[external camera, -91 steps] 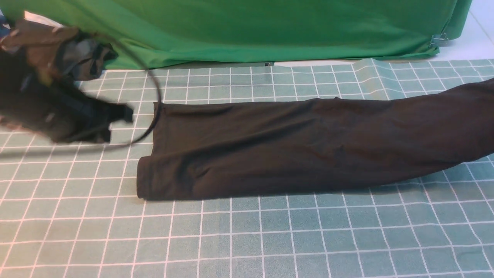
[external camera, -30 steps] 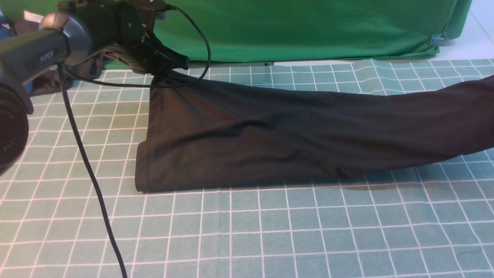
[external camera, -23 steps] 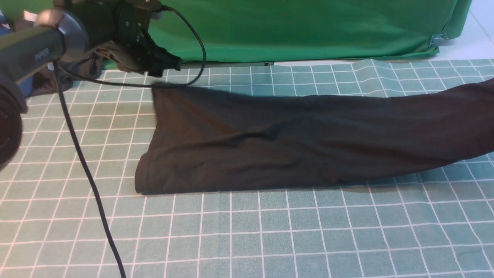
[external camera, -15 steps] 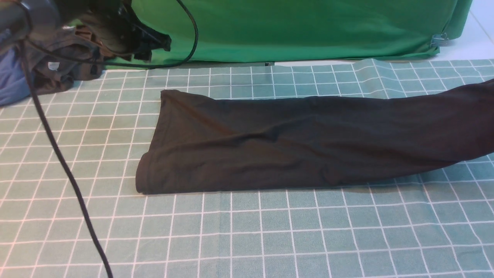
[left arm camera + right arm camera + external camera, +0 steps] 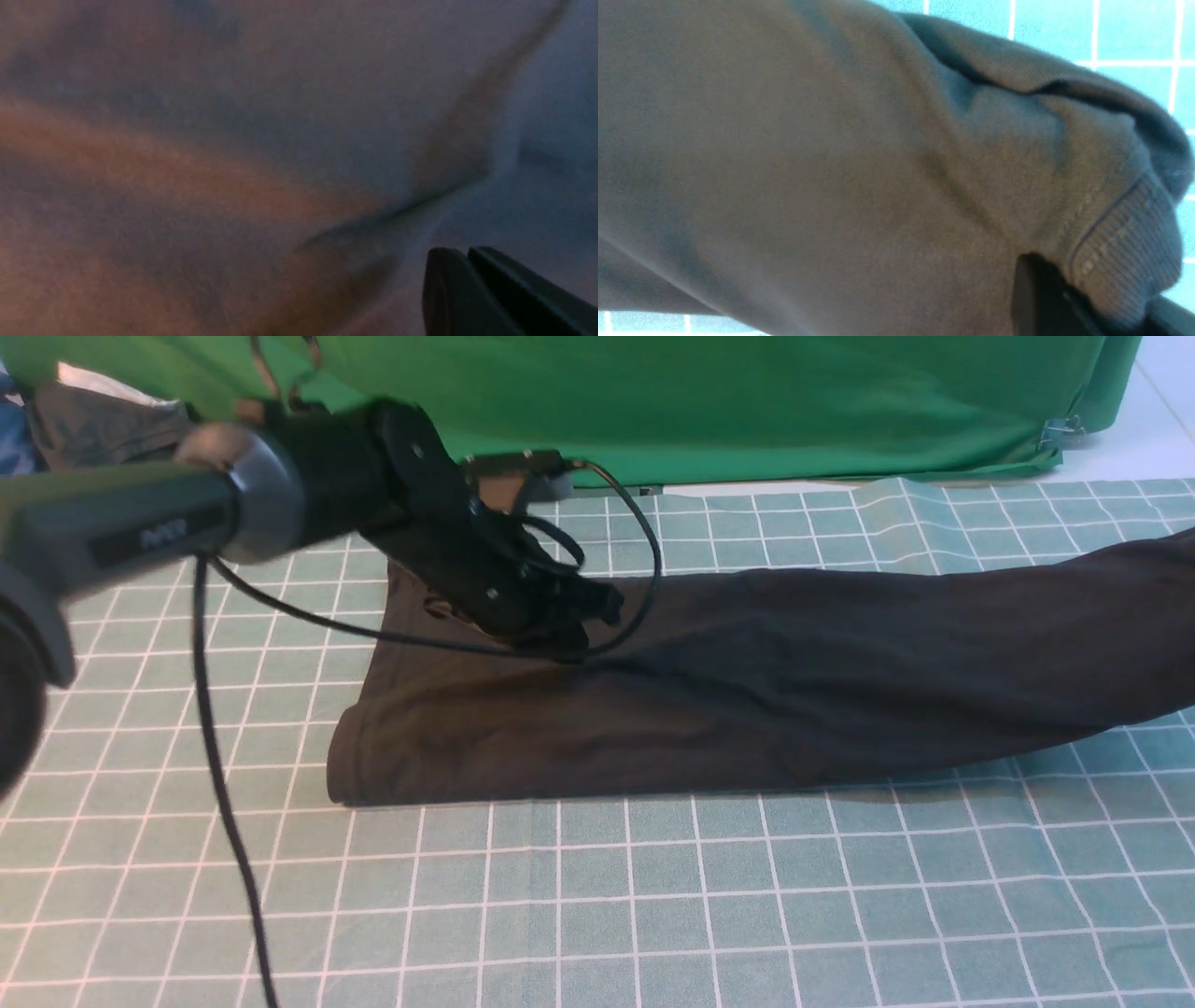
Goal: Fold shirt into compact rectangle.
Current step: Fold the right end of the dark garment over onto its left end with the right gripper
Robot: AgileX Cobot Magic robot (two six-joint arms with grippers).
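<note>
The black shirt (image 5: pixel 766 681) lies as a long folded band across the checked table cover, from the left middle to the right edge of the front view. My left gripper (image 5: pixel 583 621) hovers low over the band's left part, near its far edge. In the left wrist view the left gripper (image 5: pixel 467 254) has its fingers pressed together with nothing between them, and dark cloth (image 5: pixel 233 163) fills the picture. The right arm is outside the front view. Seen from the right wrist, my right gripper (image 5: pixel 1092 289) is shut on the shirt's ribbed edge (image 5: pixel 1125 242).
A big green cloth (image 5: pixel 709 401) hangs along the back. A dark grey garment (image 5: pixel 93 415) is heaped at the far left back. The left arm's black cable (image 5: pixel 219 775) trails across the checked table cover (image 5: pixel 653 896) at the front left.
The left gripper let go of the shirt's far left corner, which dropped flat. It swung up and back, then came down over the band with its fingers shut.
</note>
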